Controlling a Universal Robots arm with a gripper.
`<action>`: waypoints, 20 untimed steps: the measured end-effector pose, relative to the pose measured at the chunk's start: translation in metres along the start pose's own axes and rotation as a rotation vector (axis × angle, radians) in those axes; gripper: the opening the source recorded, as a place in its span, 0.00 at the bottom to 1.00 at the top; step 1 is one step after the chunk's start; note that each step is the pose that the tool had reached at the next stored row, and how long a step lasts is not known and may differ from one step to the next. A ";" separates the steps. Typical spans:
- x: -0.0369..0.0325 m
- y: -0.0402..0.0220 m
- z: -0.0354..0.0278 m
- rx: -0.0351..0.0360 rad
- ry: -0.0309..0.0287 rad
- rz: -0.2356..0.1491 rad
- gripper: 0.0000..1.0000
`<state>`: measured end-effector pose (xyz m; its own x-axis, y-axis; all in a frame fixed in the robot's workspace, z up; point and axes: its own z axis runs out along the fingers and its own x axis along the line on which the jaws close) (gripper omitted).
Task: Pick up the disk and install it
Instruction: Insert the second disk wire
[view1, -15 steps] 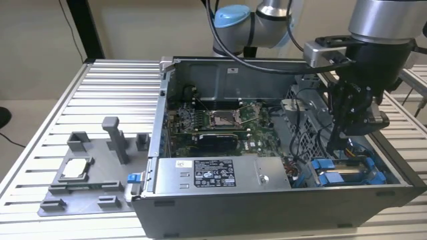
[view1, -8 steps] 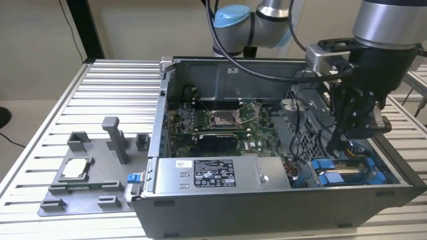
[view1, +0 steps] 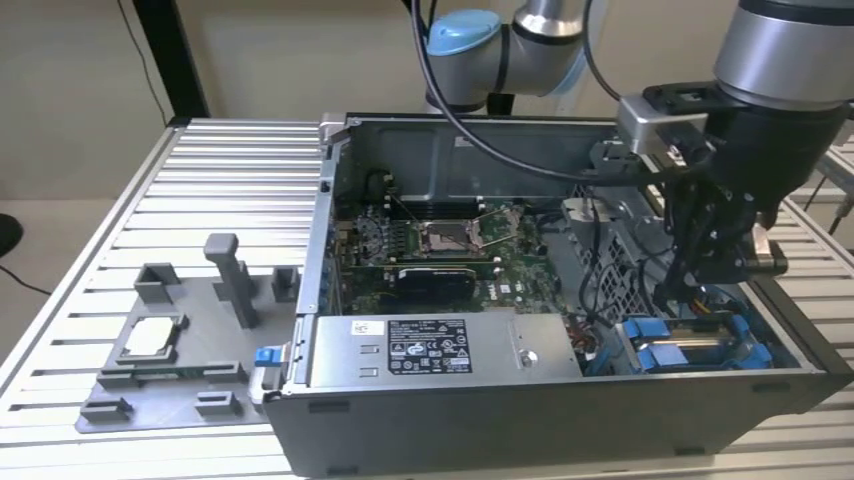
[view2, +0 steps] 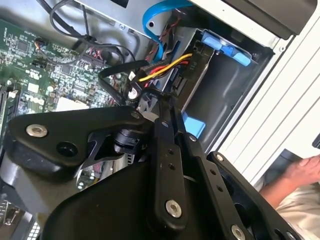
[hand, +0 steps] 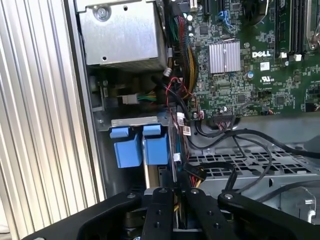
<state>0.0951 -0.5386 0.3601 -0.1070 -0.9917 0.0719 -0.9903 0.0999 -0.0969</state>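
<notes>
A: Gripper state?

B: My gripper (view1: 727, 262) hangs inside the open computer case (view1: 441, 410), over the drive bay at the exterior view's right. In the first wrist view its fingers (hand: 159, 210) stand close together around a thin upright edge; whether they pinch it, I cannot tell.

A: And the disk?

B: The disk (hand: 165, 172) stands on edge in the bay, right under my fingers, with its blue frame tabs (hand: 142, 145) beside it. In the second wrist view, red, yellow and black cables (view2: 160, 72) run to the bay next to the fingers.

A: Surroundings?

B: Motherboard (view1: 447, 240) near the bay, grey power supply box (view1: 434, 345) along the case front. Grey fixture tray (view1: 174, 350) on the slatted table (view1: 227, 180), well apart.
</notes>
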 end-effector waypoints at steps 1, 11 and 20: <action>0.0014 -0.0001 0.0001 0.0012 -0.0040 0.001 0.00; 0.0131 0.0019 0.0013 0.0230 -0.0266 0.004 0.00; 0.0159 0.0038 0.0015 0.0376 -0.0382 0.006 0.00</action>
<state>0.0898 -0.5541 0.3594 -0.1091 -0.9935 0.0333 -0.9855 0.1037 -0.1345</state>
